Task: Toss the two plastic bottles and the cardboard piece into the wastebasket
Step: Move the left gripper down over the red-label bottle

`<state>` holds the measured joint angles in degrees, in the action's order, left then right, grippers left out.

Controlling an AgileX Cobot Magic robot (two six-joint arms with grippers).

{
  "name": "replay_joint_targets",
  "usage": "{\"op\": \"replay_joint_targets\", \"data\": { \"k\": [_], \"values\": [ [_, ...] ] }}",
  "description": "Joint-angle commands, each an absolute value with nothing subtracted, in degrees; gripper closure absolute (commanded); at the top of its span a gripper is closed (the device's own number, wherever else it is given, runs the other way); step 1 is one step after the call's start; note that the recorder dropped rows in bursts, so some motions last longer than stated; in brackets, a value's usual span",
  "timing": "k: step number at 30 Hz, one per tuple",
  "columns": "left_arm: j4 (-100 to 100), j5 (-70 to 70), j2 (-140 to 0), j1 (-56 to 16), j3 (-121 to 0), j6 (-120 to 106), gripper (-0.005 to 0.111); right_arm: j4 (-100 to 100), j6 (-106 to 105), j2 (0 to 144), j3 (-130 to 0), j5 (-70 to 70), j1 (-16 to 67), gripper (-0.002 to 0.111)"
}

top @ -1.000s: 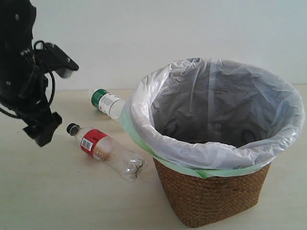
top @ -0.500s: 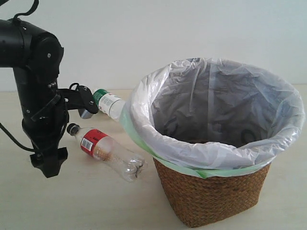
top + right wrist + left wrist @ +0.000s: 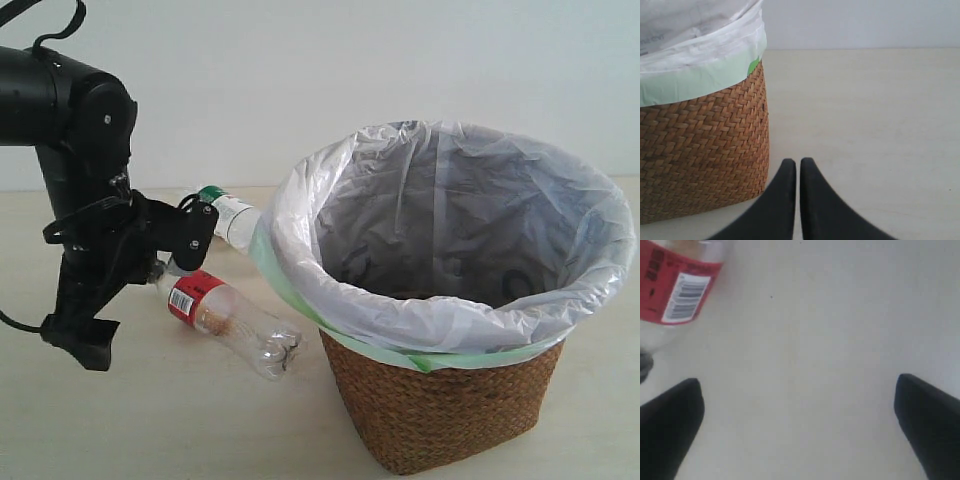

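Dropped low and swung in beside the bottles since a second ago: left claw point(image 3: 797, 390). Wide open, with nothing between the two black fingers point(image 3: 670, 430). Pointing down at the bare table point(image 3: 815, 315), touching no bottle.

Just beside that claw, bottle with the red label point(image 3: 225, 320). Lying flat on its side. Cap end up by the black arm point(image 3: 80, 130) and mostly hidden behind it. Round bottom end down toward the wastebasket point(image 3: 440, 410), near it with a small gap. Long way of it slanted in the exterior view, from far left to near right. Clear, see-through plastic. Red band near the neck, with a white patch of black bar lines.

A bit farther back, bottle with the green label point(image 3: 228, 215). Also lying down. Green part of the label to the left, toward the arm. Body to the right, tucked behind the bag point(image 3: 300, 230). Clear plastic again, with a white and green label.

Right of both bottles, the wastebasket: round, brown, woven, standing straight up, far bigger than either bottle. Thin white-green bag inside, folded out over the rim.

On the other side, right claw point(image 3: 798, 167). Shut tight, fingers pressed together, holding nothing. Well above the table, close to the basket's woven wall.
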<state>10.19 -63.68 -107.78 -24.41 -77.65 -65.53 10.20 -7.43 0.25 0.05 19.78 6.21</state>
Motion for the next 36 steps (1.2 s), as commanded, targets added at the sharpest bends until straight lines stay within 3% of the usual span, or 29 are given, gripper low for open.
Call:
{"op": "replay_joint_targets", "data": {
  "k": [1, 8, 36],
  "values": [
    [8.51, -57.59, -107.71, -24.59, -77.5, -73.5, 0.011, 9.81, -7.66, 0.0, 0.0, 19.31, 5.87, 0.108],
    [4.91, -47.78, -107.71, -24.59, -77.5, -78.05, 0.011, 9.81, -7.66, 0.0, 0.0, 19.31, 5.87, 0.108],
    [-2.58, -49.88, -107.71, -24.59, -77.5, -66.41, 0.011, 9.81, -7.66, 0.0, 0.0, 19.31, 5.87, 0.108]
  ]
}}
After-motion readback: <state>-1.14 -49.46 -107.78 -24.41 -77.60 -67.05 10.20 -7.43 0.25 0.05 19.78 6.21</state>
